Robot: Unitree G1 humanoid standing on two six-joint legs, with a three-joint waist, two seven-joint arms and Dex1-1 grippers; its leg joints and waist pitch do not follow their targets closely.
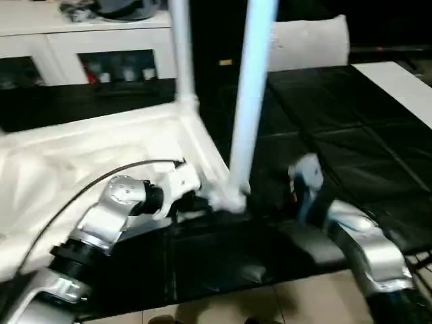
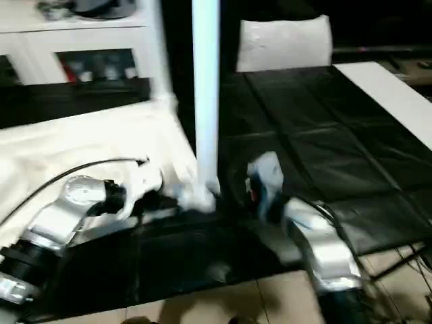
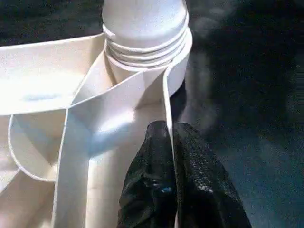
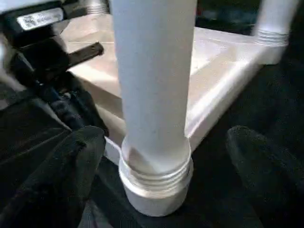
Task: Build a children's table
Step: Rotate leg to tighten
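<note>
Pinching the thin rim wall of the table top [image 1: 101,155] just beside the near corner socket [image 3: 178,71], the left claw [image 3: 168,175] has both black fingers closed flat on that wall, steadying the upturned top on the black mat [image 1: 351,148]. Across the socket, the right claw [image 4: 161,156] stands wide open with a finger on either side of the near leg [image 1: 246,101], touching nothing. That leg rises upright from the socket, its ribbed collar partly seated. Done well, the right claw should close low on the leg, near the socket, and press straight down while the left keeps the rim from lifting. Beyond the socket, a second leg [image 1: 181,47] stands in the far corner, with a white cabinet [image 1: 67,47] behind.
</note>
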